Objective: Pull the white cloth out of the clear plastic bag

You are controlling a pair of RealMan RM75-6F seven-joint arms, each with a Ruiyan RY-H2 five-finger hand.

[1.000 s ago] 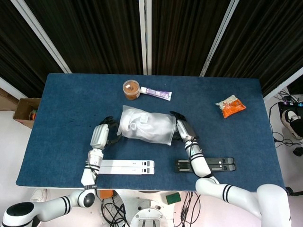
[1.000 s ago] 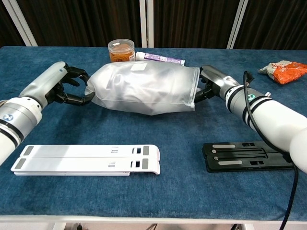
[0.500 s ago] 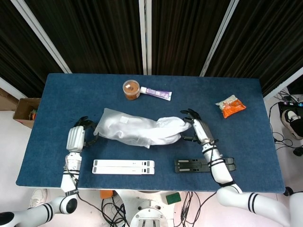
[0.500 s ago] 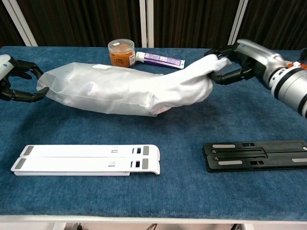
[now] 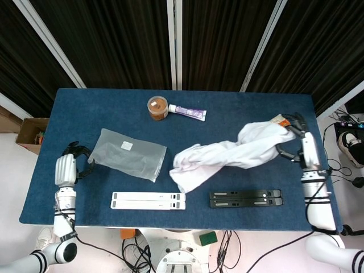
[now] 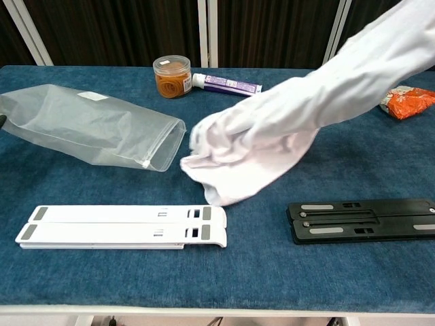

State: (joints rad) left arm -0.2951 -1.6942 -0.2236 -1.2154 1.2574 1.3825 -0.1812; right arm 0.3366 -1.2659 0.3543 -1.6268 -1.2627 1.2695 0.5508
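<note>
- Closest to me lie two flat things: a white folded stand on my left side and a black folded stand on my right. I am not using them.
- Just past them is the white cloth. Its loose end lies in a heap on the blue table, and the rest stretches up to my right hand.
- My right hand holds the far end of the cloth — its fingers are curled around it, out near the right edge of the table.
- The clear plastic bag is raised at its closed end and looks empty, well apart from the cloth, with its open mouth facing the heap.
- My left hand is at the closed end of the bag, by the left edge. I think it is pinching the bag, but it looks too small for me to be sure.
- I think the pulling step is done — the cloth is fully out.
- Next I would lower the cloth onto the table, then let go with both hands.
- Far back sit an orange jar and a tube, and a snack packet lies by my right hand.
</note>
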